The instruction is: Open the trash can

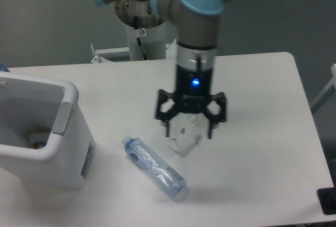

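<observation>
The large white boxy plastic trash can stood at the far left edge of the white table, well apart from my jaws, which hung over the middle of the table. Its long side ran back along that edge; its top was open, the hollow showing, with a grey rectangular push-panel on the rim nearest me. I saw no lid over the opening, so I judged the opening step done.

My black two-finger gripper pointed down at a slant, its jaws spread wide and holding nothing. It hovered high above a small white folded card, not touching it. A clear plastic bottle lay on its side between the card and the trash can.
</observation>
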Robot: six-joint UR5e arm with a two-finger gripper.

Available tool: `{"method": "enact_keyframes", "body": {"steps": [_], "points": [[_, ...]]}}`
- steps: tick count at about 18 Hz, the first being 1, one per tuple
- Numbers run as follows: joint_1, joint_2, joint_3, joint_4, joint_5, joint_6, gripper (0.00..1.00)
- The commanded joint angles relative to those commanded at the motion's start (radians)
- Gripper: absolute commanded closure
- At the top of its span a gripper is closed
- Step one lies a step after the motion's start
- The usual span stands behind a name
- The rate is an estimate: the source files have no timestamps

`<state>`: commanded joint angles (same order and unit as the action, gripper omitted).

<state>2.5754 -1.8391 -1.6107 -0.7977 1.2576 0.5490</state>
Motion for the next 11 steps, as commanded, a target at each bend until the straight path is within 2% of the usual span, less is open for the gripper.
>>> {"method": "enact_keyframes", "body": {"steps": [4, 8, 11], "points": [[0.014, -0.011, -0.020, -0.006, 0.114, 0.098, 0.00], [0.022, -0.019, -0.046, -0.008, 0.157, 0.294, 0.00], [0.022, -0.026, -0.083, -0.009, 0.233, 0.402, 0.00]]}}
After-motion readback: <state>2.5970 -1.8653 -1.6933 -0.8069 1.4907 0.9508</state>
